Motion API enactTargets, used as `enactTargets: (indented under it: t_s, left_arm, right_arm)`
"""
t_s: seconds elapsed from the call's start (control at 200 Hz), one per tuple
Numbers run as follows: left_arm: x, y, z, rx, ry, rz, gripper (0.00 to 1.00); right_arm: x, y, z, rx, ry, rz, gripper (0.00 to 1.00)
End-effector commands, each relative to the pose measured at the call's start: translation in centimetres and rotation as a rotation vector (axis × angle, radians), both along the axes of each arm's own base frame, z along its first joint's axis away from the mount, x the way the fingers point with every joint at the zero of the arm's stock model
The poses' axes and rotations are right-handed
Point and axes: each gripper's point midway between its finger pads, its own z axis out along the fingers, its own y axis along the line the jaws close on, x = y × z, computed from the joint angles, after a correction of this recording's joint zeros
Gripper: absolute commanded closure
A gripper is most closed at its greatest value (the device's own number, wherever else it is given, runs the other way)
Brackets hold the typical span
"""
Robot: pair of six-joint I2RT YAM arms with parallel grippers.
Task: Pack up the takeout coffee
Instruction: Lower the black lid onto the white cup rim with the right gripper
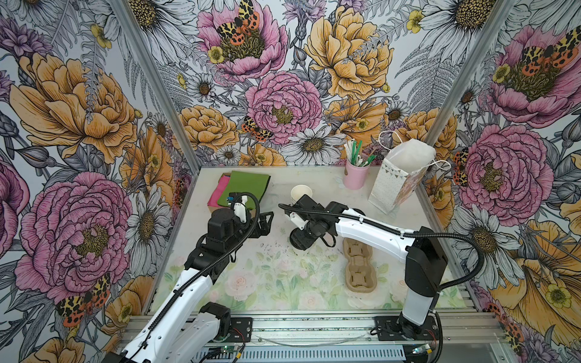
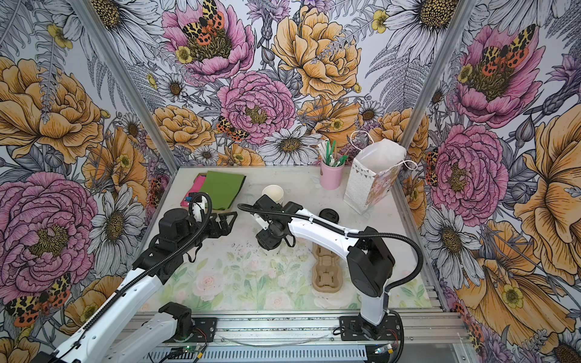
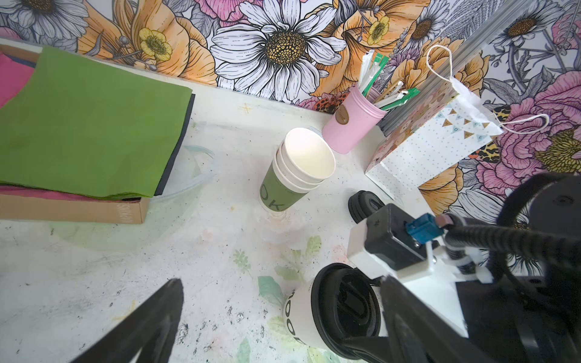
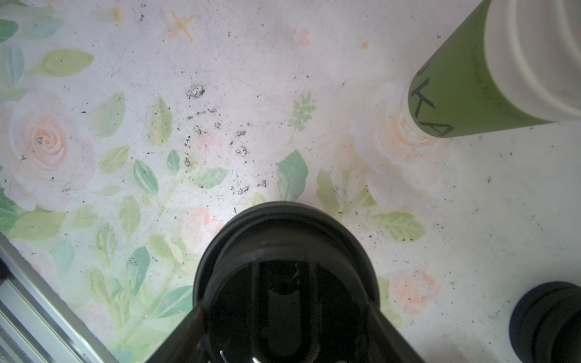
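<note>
Right hand (image 4: 286, 314) pinches the one takeout coffee (image 3: 298, 317) at its lid (image 4: 283, 239); left hand (image 1: 264, 220) gapes, bare desk (image 1: 267, 261) between them. Three stacked cups (image 3: 283, 188) stand just beyond.

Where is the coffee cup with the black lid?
The takeout coffee stands mid-table, gripped by the right end effector, just in front of the stack of paper cups and left of the cardboard carrier in both top views.
</note>
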Motion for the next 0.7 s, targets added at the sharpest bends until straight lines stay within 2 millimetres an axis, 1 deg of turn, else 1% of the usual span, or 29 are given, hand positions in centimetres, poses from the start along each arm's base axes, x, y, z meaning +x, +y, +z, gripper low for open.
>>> enactTargets:
  t_s: [0.0, 0.105, 0.475, 0.6, 0.695]
  left_arm:
    - [0.4, 0.0, 0.1, -0.006, -0.017, 0.018, 0.01]
    - [0.4, 0.1, -0.1, -0.007, -0.014, 0.023, 0.01]
    - [0.6, -0.1, -0.4, -0.017, -0.004, 0.021, 0.01]
    - [0.5, -0.1, -0.4, -0.021, -0.002, 0.020, 0.01]
    - [0.5, -0.2, -0.5, -0.025, -0.001, 0.017, 0.01]
  right_arm:
    - [-7.6, -7.8, -10.9, -0.406, 0.375, -0.027, 0.34]
    - [-8.2, -8.4, -11.6, -0.440, 0.391, -0.029, 0.34]
    - [-10.3, -9.5, -13.6, -0.533, 0.451, -0.016, 0.35]
    - [-10.7, -9.5, -14.0, -0.542, 0.464, -0.012, 0.35]
    - [-10.4, -9.0, -13.7, -0.525, 0.453, -0.014, 0.35]
